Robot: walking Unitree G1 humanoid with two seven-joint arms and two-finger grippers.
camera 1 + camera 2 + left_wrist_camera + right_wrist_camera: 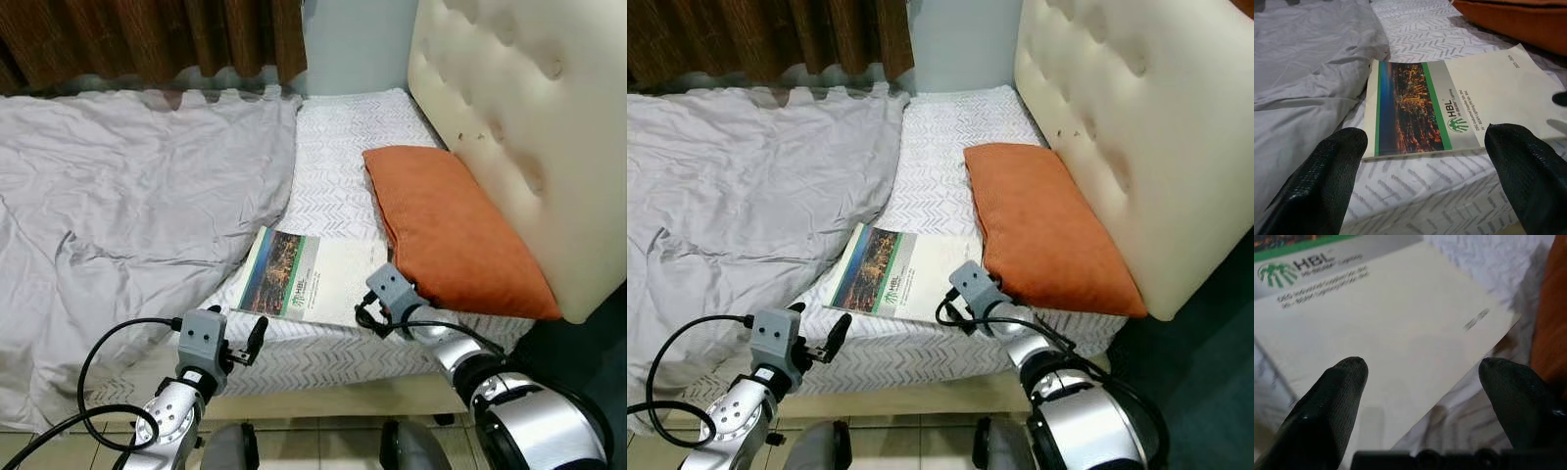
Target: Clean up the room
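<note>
Crumpled grey duvet [118, 206] covered the bed's 9 o'clock side, up to the brown curtain [147, 39] at 11 o'clock.

Left gripper [238, 345] sat low at 7 o'clock, just off the mattress edge, jaws wide, nothing between them. In its wrist view the black fingers [1317, 186] framed the near edge of the booklet, not touching it.

Thin white booklet with a green-bordered city night photo and "HBL" logo [313, 277] lay flat at centre on the white chevron-patterned bedsheet [343, 147], close to the mattress front edge. Its photo end was just beside the duvet fold; its far corner was near the pillow.

Right gripper [1420, 377] was at 5 o'clock, over the booklet's blank white end, jaws wide, empty. Contact with the paper: couldn't tell.

Rectangular orange fabric pillow [446, 230] lay at 3 o'clock, against the cream tufted padded headboard [529, 117].
</note>
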